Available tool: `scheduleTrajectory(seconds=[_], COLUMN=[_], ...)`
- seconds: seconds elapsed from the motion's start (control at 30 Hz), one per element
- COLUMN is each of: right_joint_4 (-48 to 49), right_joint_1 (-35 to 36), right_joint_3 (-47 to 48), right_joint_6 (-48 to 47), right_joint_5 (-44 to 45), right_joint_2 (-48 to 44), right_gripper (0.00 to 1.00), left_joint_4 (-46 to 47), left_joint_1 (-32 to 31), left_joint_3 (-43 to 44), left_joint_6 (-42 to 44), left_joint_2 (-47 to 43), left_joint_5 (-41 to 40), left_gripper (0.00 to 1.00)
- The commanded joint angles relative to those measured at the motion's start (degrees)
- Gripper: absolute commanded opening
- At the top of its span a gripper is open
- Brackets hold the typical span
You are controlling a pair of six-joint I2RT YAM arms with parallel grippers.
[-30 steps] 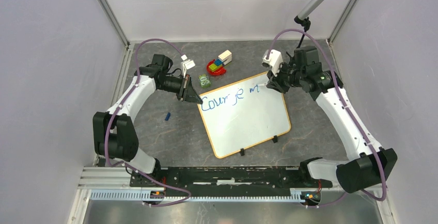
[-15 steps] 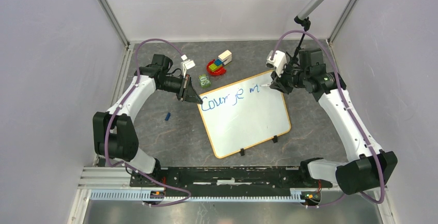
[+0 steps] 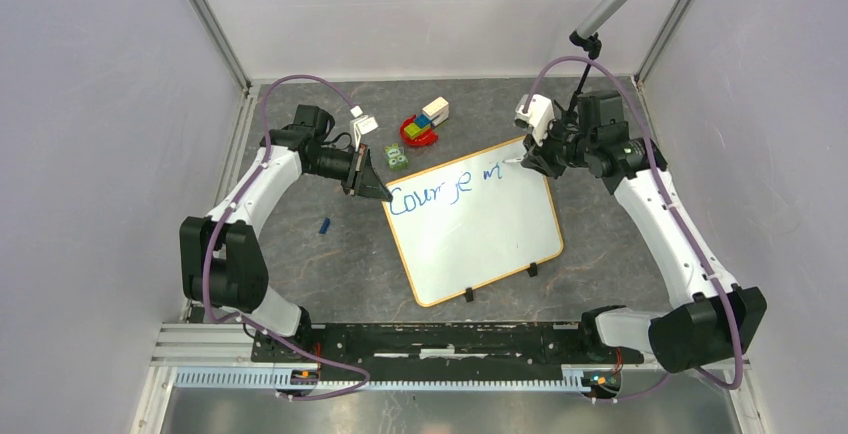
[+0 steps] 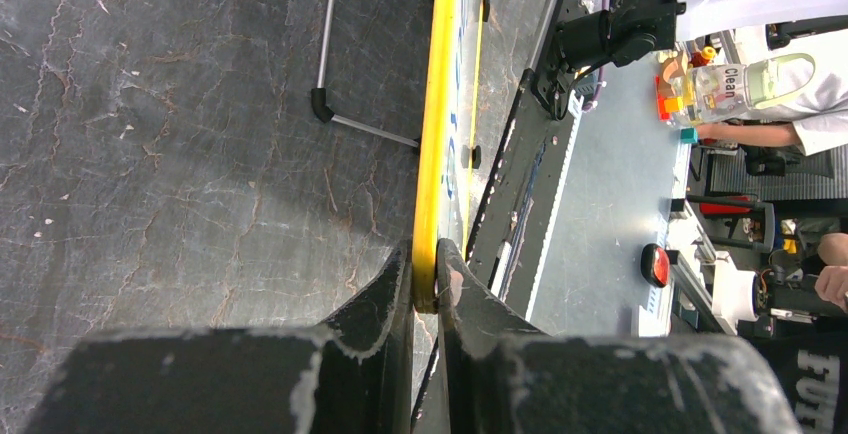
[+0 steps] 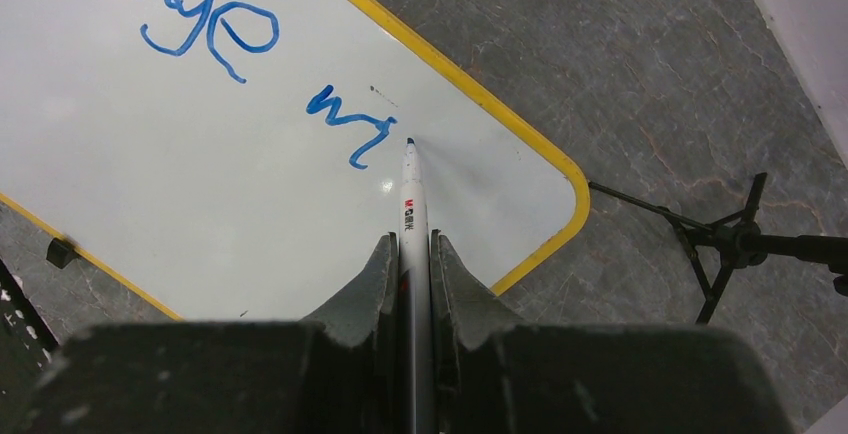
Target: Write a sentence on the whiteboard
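Guessing the light, stiff, yellow-rimmed white whiteboard [image 3: 480, 239] slides easily, so left tool [image 4: 425, 259] pinching its rim makes sense while right tool [image 5: 410, 246] clamps the white marker [image 5: 411, 189].

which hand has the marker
The right hand: it grips the marker, whose tip is beside the blue writing. The left hand only clamps the yellow rim of the whiteboard.

The left gripper [image 4: 425, 259], reaching inward with elbow bent, pinches the whiteboard [image 3: 480, 234] by its rim; the right gripper [image 5: 410, 244] (tilted downward) clamps a marker [image 5: 411, 189].
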Motion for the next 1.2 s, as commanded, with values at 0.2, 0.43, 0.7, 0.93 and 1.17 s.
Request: scheduleTrajectory(seconds=[0.2, 0.43, 0.7, 0.93, 1.17], right_joint_4=[2.37, 1.44, 1.56, 2.91, 3.37], right_joint_1=[-0.11, -0.12, -0.12, -0.12, -0.18], right_joint_3=[-2.33, -5.77, -4.20, -0.43, 1.00], right_joint_6=[0.21, -0.09, 0.28, 1.64, 1.68], right_joint_5=[0.79, 0.39, 0.36, 0.97, 2.51], right_joint_2=[0.75, -1.28, -1.26, 0.77, 1.70], right_gripper=[0.00, 0.00, 0.00, 0.00, 0.00], left_joint_4=[0.60, 0.60, 0.60, 0.57, 0.60], left_joint_1=[-0.48, -0.54, -0.52, -0.52, -0.52], left_joint_3=[0.93, 0.82, 0.91, 0.83, 0.82], left_joint_6=[1.20, 1.23, 1.23, 1.21, 1.29], left_joint_2=[0.52, 0.46, 0.60, 0.40, 0.49], left_joint_5=[-1.59, -1.68, -1.51, -1.59, -1.76], left_gripper=[0.02, 0.03, 0.02, 0.02, 0.02])
